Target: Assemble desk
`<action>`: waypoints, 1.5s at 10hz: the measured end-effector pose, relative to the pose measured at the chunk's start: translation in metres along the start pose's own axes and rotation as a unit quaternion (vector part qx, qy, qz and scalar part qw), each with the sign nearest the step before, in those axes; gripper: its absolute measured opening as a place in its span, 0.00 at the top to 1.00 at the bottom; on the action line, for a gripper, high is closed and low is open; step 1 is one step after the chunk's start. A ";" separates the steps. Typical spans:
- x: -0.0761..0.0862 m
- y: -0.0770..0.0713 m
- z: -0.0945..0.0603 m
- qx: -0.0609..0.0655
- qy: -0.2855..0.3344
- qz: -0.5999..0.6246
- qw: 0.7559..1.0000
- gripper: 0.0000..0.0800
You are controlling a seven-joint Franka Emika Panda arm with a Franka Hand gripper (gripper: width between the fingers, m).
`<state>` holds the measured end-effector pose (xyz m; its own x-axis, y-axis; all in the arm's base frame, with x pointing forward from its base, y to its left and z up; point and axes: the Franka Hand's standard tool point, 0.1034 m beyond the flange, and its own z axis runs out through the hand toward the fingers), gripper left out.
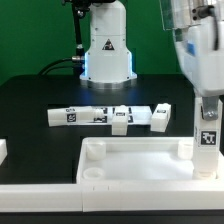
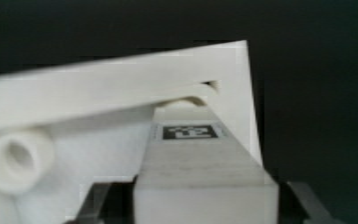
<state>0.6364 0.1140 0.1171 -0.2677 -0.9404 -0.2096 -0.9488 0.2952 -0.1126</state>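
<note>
The white desk top [image 1: 135, 160] lies rim up at the front of the black table, with round sockets at its corners. My gripper [image 1: 207, 125] is shut on a blocky white leg [image 1: 208, 142] with a black-and-white tag, held upright at the top's near corner on the exterior view's right. In the wrist view the leg [image 2: 202, 170] fills the space between my dark fingers [image 2: 108, 200], and its far end meets the corner of the desk top [image 2: 105, 110]. One round socket [image 2: 12, 160] shows beside it. Three more legs [image 1: 120, 119] [image 1: 160, 115] lie behind the top.
The marker board [image 1: 75, 115] lies in the middle of the table beside the loose legs. The robot base [image 1: 106, 50] stands at the back. A white piece [image 1: 3, 150] shows at the exterior view's left edge.
</note>
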 end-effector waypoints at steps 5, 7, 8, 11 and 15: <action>-0.007 0.005 0.000 -0.038 0.002 -0.268 0.963 0.24; -0.007 0.005 0.001 -0.042 -0.002 -0.348 0.937 0.20; -0.007 0.005 0.001 -0.042 -0.003 -0.376 0.926 0.19; -0.002 0.002 -0.002 -0.052 -0.001 -0.506 0.861 0.19; -0.002 -0.001 -0.004 -0.060 0.020 -0.574 0.817 0.34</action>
<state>0.6375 0.1143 0.1216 0.8058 -0.5921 -0.0008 -0.5882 -0.8003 -0.1162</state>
